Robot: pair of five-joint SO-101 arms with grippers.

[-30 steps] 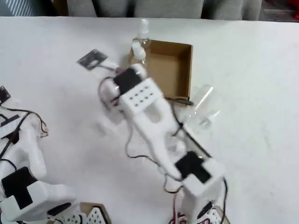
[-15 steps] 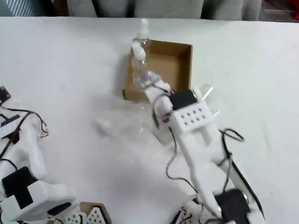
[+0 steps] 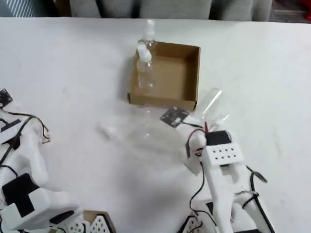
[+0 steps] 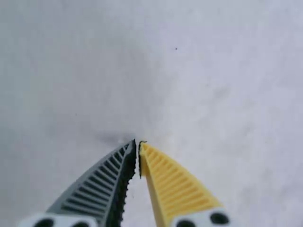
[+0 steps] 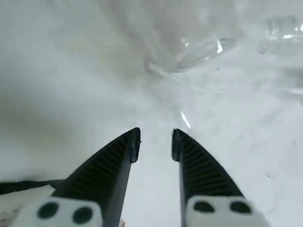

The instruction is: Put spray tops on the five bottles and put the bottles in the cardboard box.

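Two topped bottles (image 3: 144, 59) stand at the box (image 3: 160, 100) wall, seemingly done; loose bottles (image 3: 210, 104) lie beside it. Right gripper (image 5: 154, 142) slightly open, empty; left gripper (image 4: 138, 144) closed. Most work remains.

Clear bottles (image 3: 210, 109) lying on worktop (image 3: 58, 73) beside cardboard box (image 3: 163, 99) reach us as faint outlines; we cannot count them; whether they carry spray tops, we cannot tell; right arm (image 3: 221, 155) cut off by lower edge in high view; left arm (image 3: 24, 194) cut off at lower corner; in right wrist view bottle (image 5: 199, 47) beyond right hand (image 5: 155, 142) blurred, ends out of frame.
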